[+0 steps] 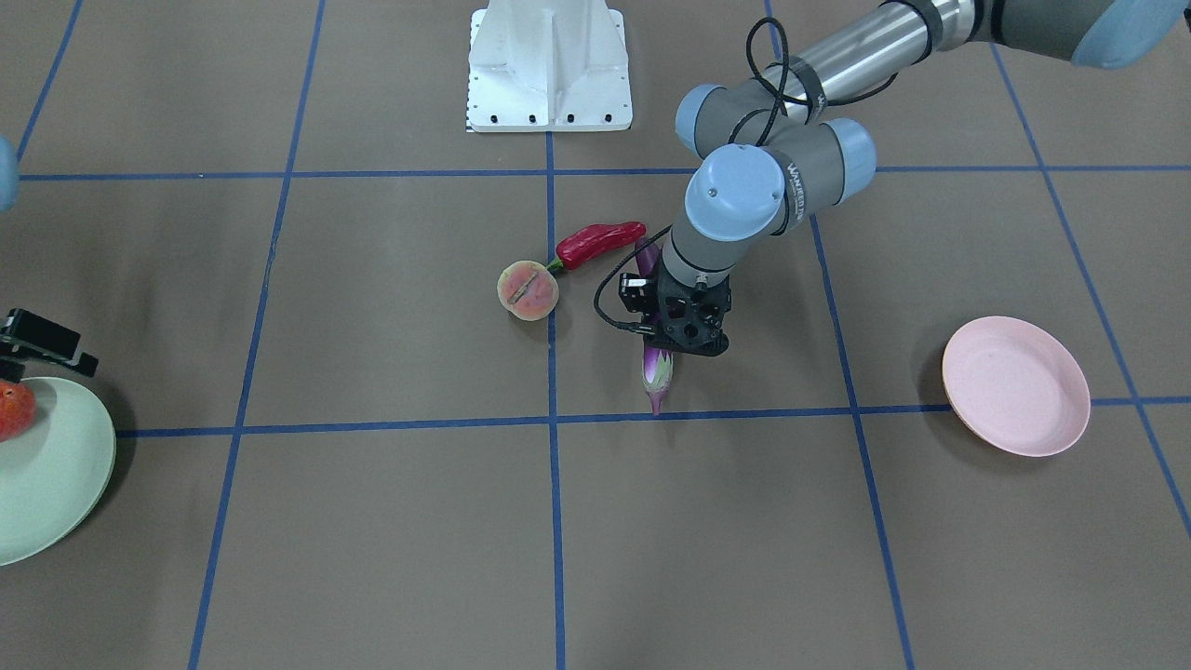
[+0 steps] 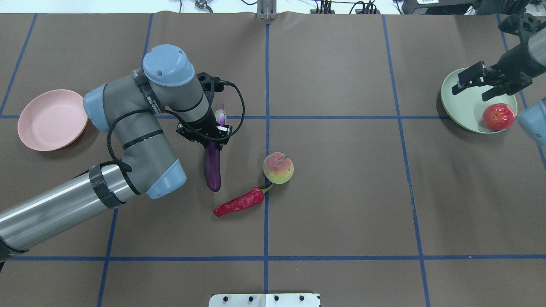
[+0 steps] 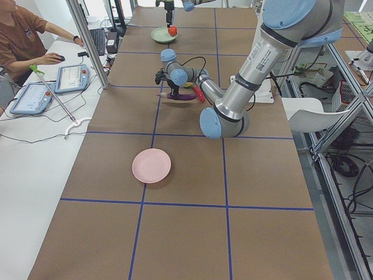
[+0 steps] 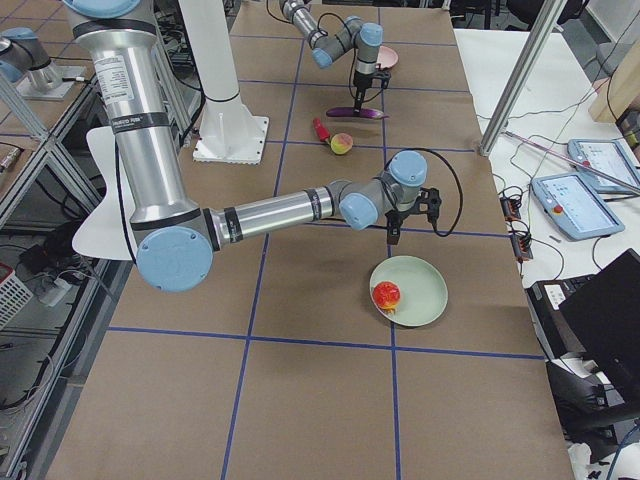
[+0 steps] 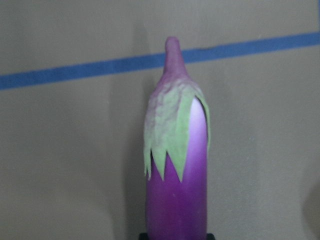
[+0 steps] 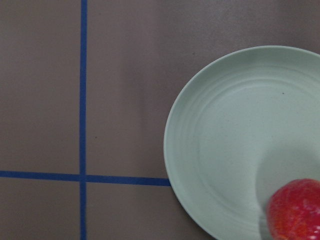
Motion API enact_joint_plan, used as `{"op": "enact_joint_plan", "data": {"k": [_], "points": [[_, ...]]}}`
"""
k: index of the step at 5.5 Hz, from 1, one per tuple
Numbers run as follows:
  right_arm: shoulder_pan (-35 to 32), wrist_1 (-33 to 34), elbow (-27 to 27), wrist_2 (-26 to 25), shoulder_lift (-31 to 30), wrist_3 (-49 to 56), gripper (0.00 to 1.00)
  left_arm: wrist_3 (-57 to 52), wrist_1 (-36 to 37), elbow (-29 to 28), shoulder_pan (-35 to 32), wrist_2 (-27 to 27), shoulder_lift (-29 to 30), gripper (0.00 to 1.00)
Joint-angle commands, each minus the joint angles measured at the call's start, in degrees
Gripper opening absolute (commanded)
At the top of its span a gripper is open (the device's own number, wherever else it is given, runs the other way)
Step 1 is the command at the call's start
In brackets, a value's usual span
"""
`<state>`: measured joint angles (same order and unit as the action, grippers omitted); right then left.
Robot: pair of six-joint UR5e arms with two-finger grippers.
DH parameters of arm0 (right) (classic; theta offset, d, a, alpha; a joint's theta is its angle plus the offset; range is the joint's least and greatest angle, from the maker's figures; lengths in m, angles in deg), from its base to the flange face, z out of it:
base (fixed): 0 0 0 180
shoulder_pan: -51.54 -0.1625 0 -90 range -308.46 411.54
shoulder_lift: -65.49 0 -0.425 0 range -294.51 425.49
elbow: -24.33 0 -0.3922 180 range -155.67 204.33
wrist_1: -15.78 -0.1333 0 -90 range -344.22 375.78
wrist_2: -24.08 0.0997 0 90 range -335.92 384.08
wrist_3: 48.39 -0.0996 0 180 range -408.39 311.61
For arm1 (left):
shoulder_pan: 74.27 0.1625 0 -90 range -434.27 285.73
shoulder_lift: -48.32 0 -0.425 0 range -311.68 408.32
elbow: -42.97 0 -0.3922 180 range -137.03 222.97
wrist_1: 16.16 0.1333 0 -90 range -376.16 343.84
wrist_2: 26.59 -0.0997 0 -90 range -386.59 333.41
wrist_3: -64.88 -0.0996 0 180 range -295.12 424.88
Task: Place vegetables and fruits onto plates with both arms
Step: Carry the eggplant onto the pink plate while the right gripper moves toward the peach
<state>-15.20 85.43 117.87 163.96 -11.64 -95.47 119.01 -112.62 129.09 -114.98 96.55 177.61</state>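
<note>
My left gripper is shut on the purple eggplant at its middle, low over the table. The left wrist view shows its pale green cap pointing away. The red chili and the peach-like fruit lie on the table just to its right, stem touching the fruit. The pink plate lies empty at the far left. My right gripper is open and empty over the rim of the green plate. The pomegranate rests on that plate, also in the right wrist view.
The white base block stands at the robot's edge of the table. Blue tape lines cross the brown table. An operator sits at a side bench with tablets in the exterior left view.
</note>
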Motion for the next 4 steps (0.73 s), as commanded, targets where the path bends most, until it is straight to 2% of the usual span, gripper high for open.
{"op": "enact_joint_plan", "data": {"k": [1,2,3,4], "points": [[8.5,-0.38,7.49,-3.09,3.1,-19.07,1.0,-0.69,2.07,1.95,-10.73,7.32,-4.28,0.0],[17.17,-0.39,10.84,-10.95,5.65,-30.41,1.0,-1.04,1.98,0.82,-14.88,6.85,-7.27,0.0],[23.52,-0.3,12.09,-17.47,7.85,-37.75,1.0,-13.92,1.29,-3.63,-19.71,6.93,-10.52,0.0],[24.72,-0.21,12.28,-18.58,8.13,-38.26,1.0,-20.75,0.93,-10.55,-24.11,6.93,-10.55,0.0]]}}
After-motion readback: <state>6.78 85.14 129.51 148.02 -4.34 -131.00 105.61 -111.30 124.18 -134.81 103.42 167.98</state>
